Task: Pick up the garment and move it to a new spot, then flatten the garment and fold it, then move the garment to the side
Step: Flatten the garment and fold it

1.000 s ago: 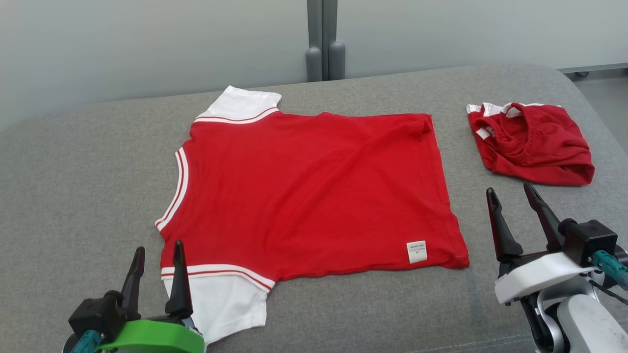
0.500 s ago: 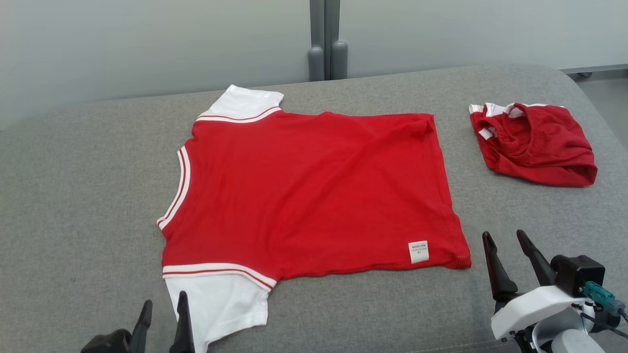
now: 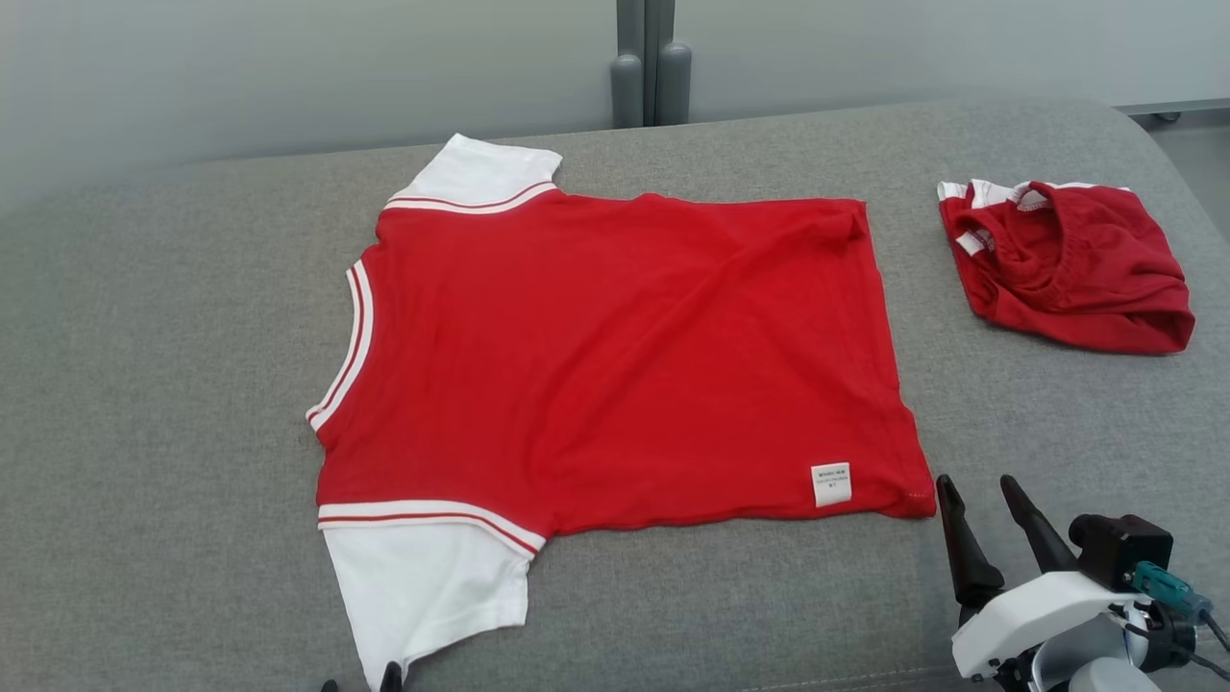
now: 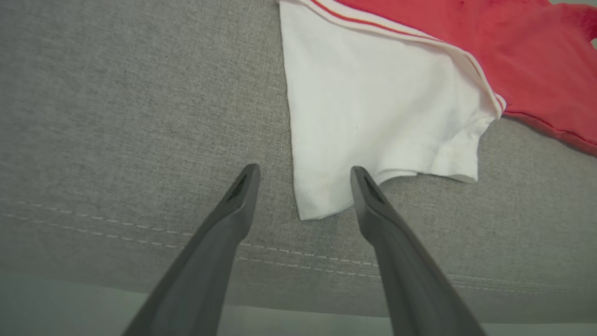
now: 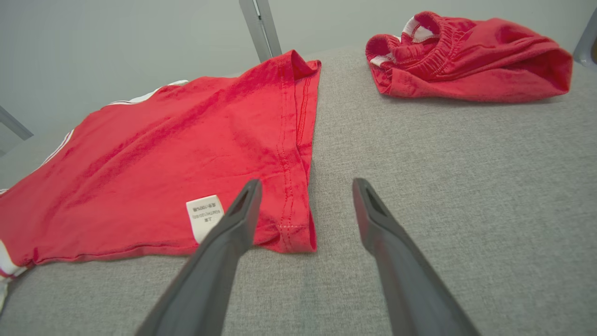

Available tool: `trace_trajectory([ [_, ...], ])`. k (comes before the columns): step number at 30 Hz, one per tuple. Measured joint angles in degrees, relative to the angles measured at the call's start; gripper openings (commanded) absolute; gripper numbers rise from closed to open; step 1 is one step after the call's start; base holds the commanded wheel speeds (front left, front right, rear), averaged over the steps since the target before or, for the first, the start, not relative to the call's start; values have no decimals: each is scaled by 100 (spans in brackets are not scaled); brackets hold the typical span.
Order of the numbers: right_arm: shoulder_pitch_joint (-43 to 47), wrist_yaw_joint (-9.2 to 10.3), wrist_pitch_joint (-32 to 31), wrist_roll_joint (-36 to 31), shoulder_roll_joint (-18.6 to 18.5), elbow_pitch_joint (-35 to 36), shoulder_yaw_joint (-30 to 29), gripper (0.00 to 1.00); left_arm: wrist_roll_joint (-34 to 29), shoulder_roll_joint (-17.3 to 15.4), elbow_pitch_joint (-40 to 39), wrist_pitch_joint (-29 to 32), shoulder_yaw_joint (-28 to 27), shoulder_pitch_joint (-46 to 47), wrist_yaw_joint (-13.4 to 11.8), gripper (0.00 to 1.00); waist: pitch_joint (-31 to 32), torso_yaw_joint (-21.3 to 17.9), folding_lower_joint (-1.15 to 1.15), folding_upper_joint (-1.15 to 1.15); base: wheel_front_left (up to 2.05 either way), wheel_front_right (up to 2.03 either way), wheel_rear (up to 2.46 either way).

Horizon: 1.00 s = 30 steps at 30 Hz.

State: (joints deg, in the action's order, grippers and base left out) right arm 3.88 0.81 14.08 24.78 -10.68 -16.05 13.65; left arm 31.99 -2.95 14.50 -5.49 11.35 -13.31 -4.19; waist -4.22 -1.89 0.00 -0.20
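Change: Both arms have pulled back toward the near edge of the grey cushion (image 3: 163, 384). The head camera has also shifted a little, so the small slide of the cloth across the picture is no move of the cloth.
Left gripper (image 4: 304, 170): Fingers spread wide and holding nothing. They hang over the near edge, and the corner of the white sleeve (image 4: 373, 107) lies between the tips in the left wrist view.
Right gripper (image 3: 977, 485): Also spread wide and empty, just beside the shirt's near right hem corner but not touching it.
Red shirt (image 3: 615, 356): Spread flat across the middle of the cushion, collar toward the left edge and hem toward the right, not yet folded.
Meaning: I judge the flattening done and the fold next. Each pincer has a near corner within easy reach.
Care label (image 3: 830, 483): By the near hem corner, with print too small for me to read.
Second red garment (image 3: 1067, 264): Bunched at the far right corner, well apart from the shirt. It looks like a pair of shorts.
Hard to see: The head view cuts the left fingers off at its bottom edge. The far hem corner curls over, and I cannot see what is under it.
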Motion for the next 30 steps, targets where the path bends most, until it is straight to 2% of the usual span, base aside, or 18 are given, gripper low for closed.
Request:
trace_trajectory([
  [1,-13,-31,0,0,7,-42,20,100,21,0,20,26,0,1,11,95,-8,8,0,0,0,0,0],
  [3,-42,-43,0,-1,24,-102,57,100,41,0,66,53,3,8,15,74,-20,17,0,0,0,0,0],
  [5,-93,-89,0,-1,25,-160,73,100,73,-1,132,145,27,16,34,62,-33,24,0,0,0,0,0],
  [7,-154,-127,0,0,26,-207,86,100,136,0,159,190,79,20,75,54,-49,32,0,0,0,0,0],
  [10,-226,-149,-2,0,34,-345,134,100,149,0,183,227,164,84,119,53,-77,44,0,0,0,0,0],
  [13,-272,-227,-54,1,74,-495,187,100,152,0,234,243,191,217,168,61,-108,55,0,0,0,0,0],
  [14,-272,-227,-54,1,74,-495,187,100,152,0,234,243,191,217,168,67,-108,55,0,0,0,0,0],
  [17,-391,-278,-113,11,171,-713,249,100,160,1,293,270,246,365,216,66,-150,71,0,0,0,0,0],
  [22,-559,-290,-182,56,189,-977,259,100,162,-2,339,290,294,426,222,49,-192,83,0,0,0,0,0],
  [26,-692,-332,-258,174,234,-1285,231,100,188,-3,378,291,332,512,243,43,-230,96,0,0,0,0,0],
  [28,-743,-349,-265,255,258,-1407,207,100,203,-3,390,291,342,546,269,37,-248,105,0,0,0,0,0],
  [29,-772,-378,-298,268,275,-1470,199,100,203,-3,403,291,346,563,270,31,-257,111,0,0,0,0,0],
  [30,-809,-381,-316,296,296,-1530,191,100,204,-3,419,290,352,587,278,16,-265,118,0,0,0,0,0],
])
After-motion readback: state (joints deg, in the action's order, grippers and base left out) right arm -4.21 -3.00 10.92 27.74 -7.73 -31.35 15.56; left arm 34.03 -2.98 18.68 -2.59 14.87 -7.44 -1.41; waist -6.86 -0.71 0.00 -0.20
